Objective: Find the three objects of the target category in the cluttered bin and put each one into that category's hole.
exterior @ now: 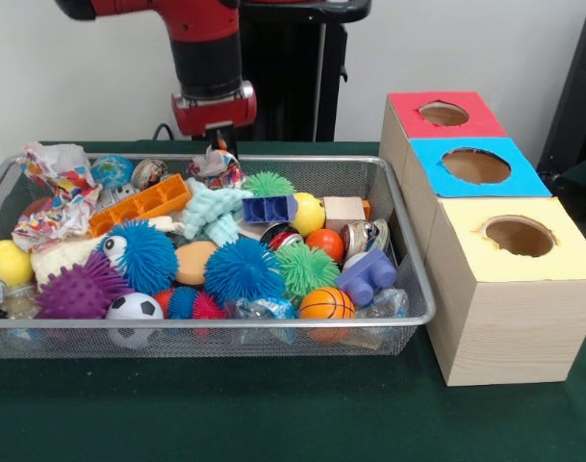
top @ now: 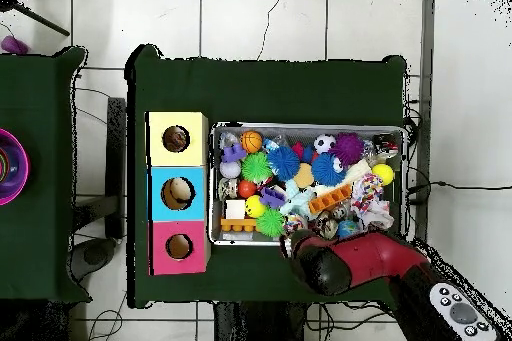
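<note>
A wire mesh bin [exterior: 408, 252] holds a heap of toys. Among them are a blue spiky ball [exterior: 242, 270], a green spiky ball [exterior: 306, 267], a purple spiky ball [exterior: 81, 289], a small basketball [exterior: 326, 303], a football [exterior: 134, 308], an orange block [exterior: 140, 204] and a blue block [exterior: 269, 208]. To the right stand three wooden boxes with round holes: red [exterior: 445, 114], blue [exterior: 476, 166] and yellow [exterior: 520, 236]. My gripper [exterior: 219, 146] hangs over the bin's far rim, closed on a crumpled wrapper [exterior: 216, 169]. Seen from overhead, the wrapper shows beside the red arm [top: 325, 262].
The bin [top: 214, 187] and the boxes [top: 178, 193] stand on a green cloth [exterior: 273, 414]. A button panel sits on the robot's arm. A second green table [top: 40, 177] with a purple bowl [top: 8, 165] stands at the left.
</note>
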